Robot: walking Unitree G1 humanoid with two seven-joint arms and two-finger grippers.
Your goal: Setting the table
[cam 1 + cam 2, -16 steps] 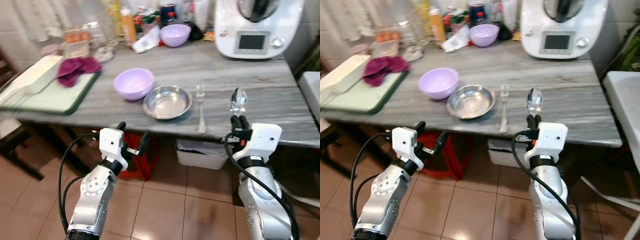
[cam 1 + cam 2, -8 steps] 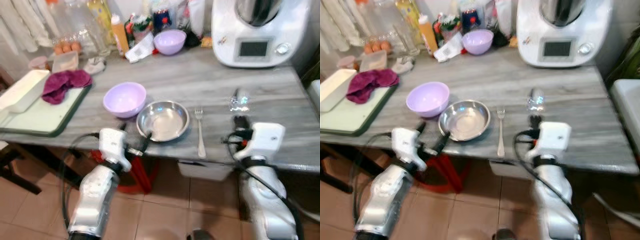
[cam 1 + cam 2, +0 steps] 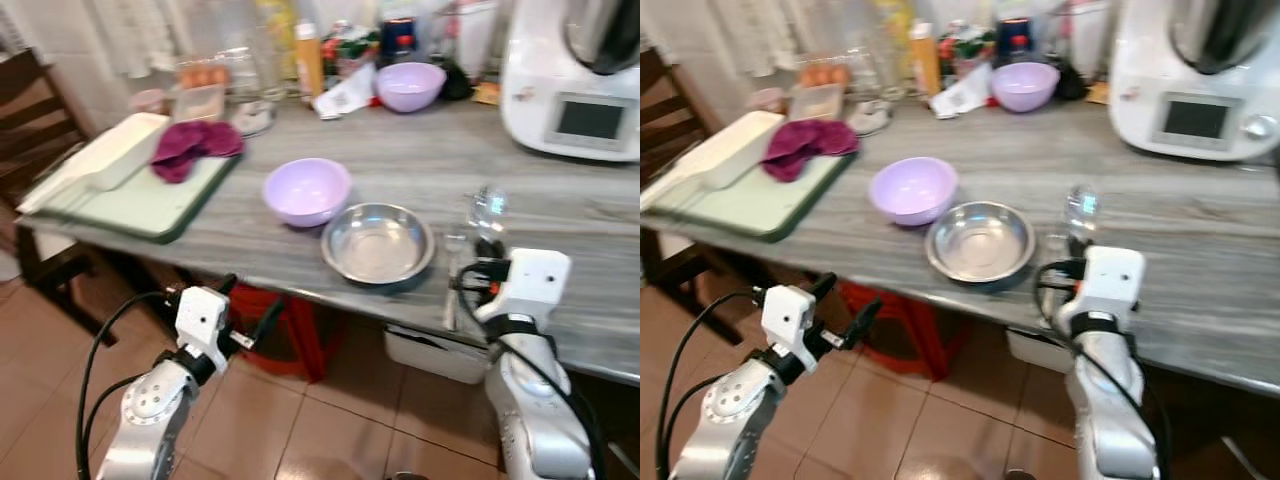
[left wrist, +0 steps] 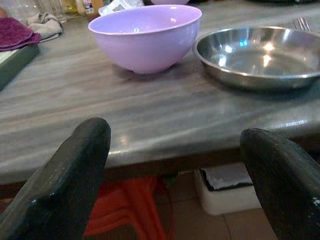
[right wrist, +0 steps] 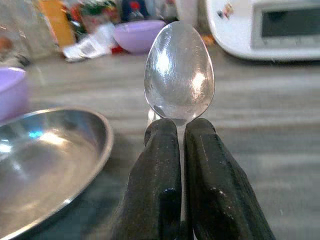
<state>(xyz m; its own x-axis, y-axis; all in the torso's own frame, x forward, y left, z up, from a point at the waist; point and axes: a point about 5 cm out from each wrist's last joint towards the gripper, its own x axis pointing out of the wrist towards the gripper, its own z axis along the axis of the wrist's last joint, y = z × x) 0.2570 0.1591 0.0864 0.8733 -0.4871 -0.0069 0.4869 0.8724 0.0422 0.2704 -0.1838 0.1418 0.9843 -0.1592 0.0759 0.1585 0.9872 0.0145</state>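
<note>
Camera swung left; two lilac bowls (image 3: 306,189), one spoon (image 5: 178,72) in right tool (image 5: 180,131).

Grey wood-grain table (image 3: 420,160), terracotta tile floor (image 3: 330,440), dark wooden chair (image 3: 30,100).

Home kitchen. Grey wood-grain desk (image 3: 420,160) crowded at the back with bottles (image 3: 308,58), jars and an egg carton (image 3: 203,76). White countertop cooking machine (image 3: 585,85) with a small screen at the right end. Two lilac bowls (image 3: 306,190) and a steel bowl (image 3: 378,242) out on the top, a green tray (image 3: 130,205) with a white dish (image 3: 110,150) and a purple cloth (image 3: 190,150). Terracotta floor tiles (image 3: 330,440), dark wooden chair (image 3: 30,95), white tiled wall behind.
</note>
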